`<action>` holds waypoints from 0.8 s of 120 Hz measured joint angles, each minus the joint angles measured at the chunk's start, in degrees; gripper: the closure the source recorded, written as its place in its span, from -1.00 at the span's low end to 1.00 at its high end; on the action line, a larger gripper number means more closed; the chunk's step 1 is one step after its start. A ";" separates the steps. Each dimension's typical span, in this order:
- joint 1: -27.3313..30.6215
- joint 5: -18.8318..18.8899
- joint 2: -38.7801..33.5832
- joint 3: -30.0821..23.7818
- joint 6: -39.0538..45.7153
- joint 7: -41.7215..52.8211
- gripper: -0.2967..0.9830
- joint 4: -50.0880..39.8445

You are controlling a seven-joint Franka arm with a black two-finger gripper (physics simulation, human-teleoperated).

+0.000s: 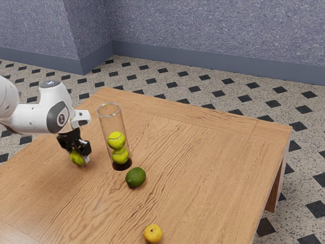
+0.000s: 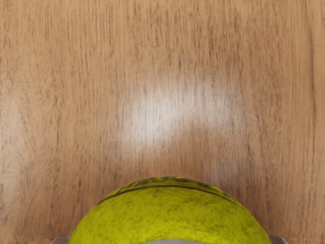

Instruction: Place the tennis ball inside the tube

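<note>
My black gripper [image 1: 79, 154] is at the exterior view's left, its fingers on two sides of a yellow-green tennis ball [image 1: 76, 158]. In the wrist view the ball [image 2: 170, 213] sits at the lower edge, between the two fingertips of my gripper [image 2: 169, 239], which meet its sides. Whether the ball touches the table I cannot tell. The clear tube [image 1: 104, 124] stands upright, a short way toward the exterior view's right from my gripper. Two tennis balls are stacked inside, a lower one [image 1: 120, 156] and an upper one [image 1: 116, 140], below the open rim.
A dark green lime-like fruit [image 1: 135, 178] lies close to the tube's base on the wooden table [image 1: 203, 168]. Farther off, near the exterior view's lower edge, is a small orange-yellow fruit [image 1: 153, 234]. The table's far edge runs behind the tube.
</note>
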 joint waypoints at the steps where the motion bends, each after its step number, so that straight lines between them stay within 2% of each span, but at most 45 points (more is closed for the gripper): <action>1: -0.02 0.02 -0.36 -0.01 -0.22 -0.03 -0.01 -0.02; 9: -0.08 0.15 -6.35 -0.75 -1.99 -0.27 0.03 -1.69; 24: 0.46 0.45 -22.72 -5.68 -6.09 -0.95 0.05 -4.08; 33: -0.18 0.79 -26.98 -8.84 -10.86 -2.07 0.04 -0.49; 49: -0.25 1.06 -27.24 -11.58 -18.20 -4.24 0.03 3.56; 63: -0.39 1.41 -23.40 -14.46 -22.52 -6.23 0.04 8.74; 96: -0.64 3.48 -15.08 -15.43 -26.14 -9.48 0.02 16.88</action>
